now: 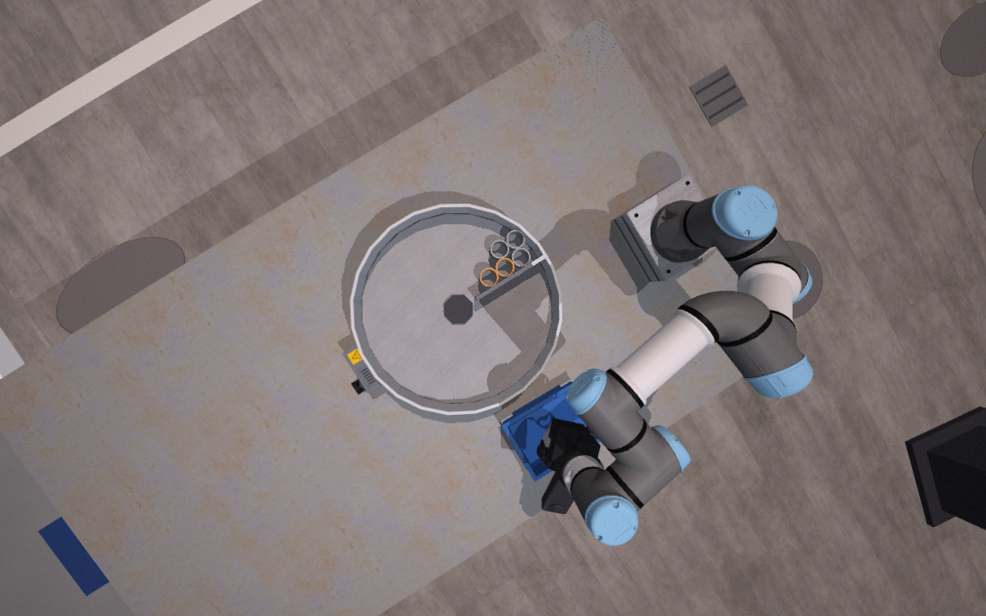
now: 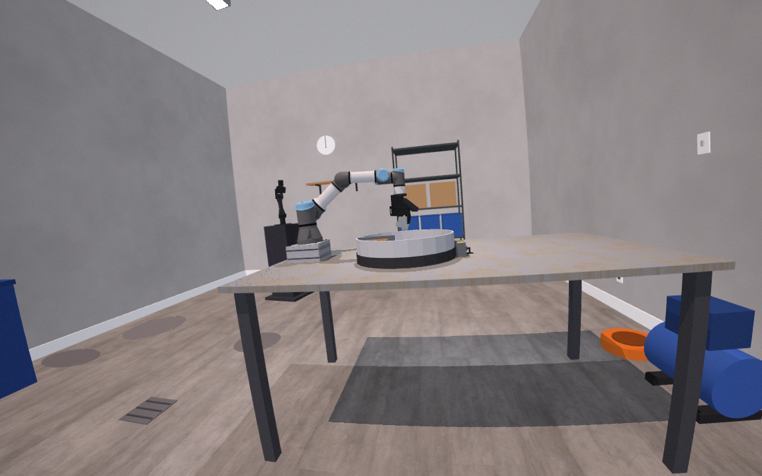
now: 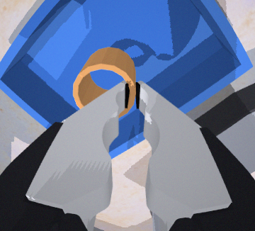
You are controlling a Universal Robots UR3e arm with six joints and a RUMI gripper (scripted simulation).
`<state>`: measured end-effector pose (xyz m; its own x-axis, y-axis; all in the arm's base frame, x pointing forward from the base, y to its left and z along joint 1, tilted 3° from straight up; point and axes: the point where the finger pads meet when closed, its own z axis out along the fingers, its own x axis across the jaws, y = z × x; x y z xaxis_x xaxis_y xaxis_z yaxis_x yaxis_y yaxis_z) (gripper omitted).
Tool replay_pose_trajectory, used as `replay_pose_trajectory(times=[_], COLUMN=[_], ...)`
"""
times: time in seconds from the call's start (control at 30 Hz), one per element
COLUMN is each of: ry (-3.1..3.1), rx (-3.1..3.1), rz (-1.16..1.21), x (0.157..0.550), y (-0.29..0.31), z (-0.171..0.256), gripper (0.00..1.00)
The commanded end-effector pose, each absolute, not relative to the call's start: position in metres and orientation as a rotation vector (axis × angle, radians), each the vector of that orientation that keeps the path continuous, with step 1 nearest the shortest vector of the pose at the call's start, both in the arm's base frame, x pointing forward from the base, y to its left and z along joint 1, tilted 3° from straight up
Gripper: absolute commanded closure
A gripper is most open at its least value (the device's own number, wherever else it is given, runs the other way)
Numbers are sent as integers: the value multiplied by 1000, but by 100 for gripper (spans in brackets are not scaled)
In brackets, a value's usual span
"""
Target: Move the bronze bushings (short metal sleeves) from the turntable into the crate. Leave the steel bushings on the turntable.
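While the arm reached out over the worktop (image 1: 198, 429), the gripper (image 3: 131, 94) hung above the blue crate (image 3: 198, 64), which sat just beside the turntable (image 1: 374, 252). Its two grey fingers were nearly closed, pinching the thin wall of a bronze bushing (image 3: 106, 61) at one spot on its rim. The sleeve stuck out to one side of the fingertips, its open bore facing the wrist camera, with the crate floor showing through it.

On the turntable, two more bronze bushings (image 1: 496, 271) stood close together against a straight divider (image 1: 512, 279), and three steel bushings (image 1: 510, 243) clustered just beyond them near the rim.

The step in hand appeared to be the drop into the crate. Doing it well likely meant centring the held sleeve over the crate floor, not the fingertips, since the sleeve hung off to one side. Lowering it further inside the walls before letting go would probably keep it from bouncing or rolling over an edge. Opening the fingers only a little should be enough to free so thin a wall. A straight lift afterwards would avoid catching the crate wall.
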<state>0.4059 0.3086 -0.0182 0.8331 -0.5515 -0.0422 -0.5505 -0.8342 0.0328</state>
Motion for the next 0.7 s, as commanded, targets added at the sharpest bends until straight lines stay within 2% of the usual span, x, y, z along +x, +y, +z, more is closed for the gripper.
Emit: replay_pose_trajectory(times=[0.0, 0.67], ry=[-899, -899], rx=[2992, 2992], rz=[-73, -73], x=[407, 405], y=[309, 309], z=[-20, -49], gripper=[100, 100])
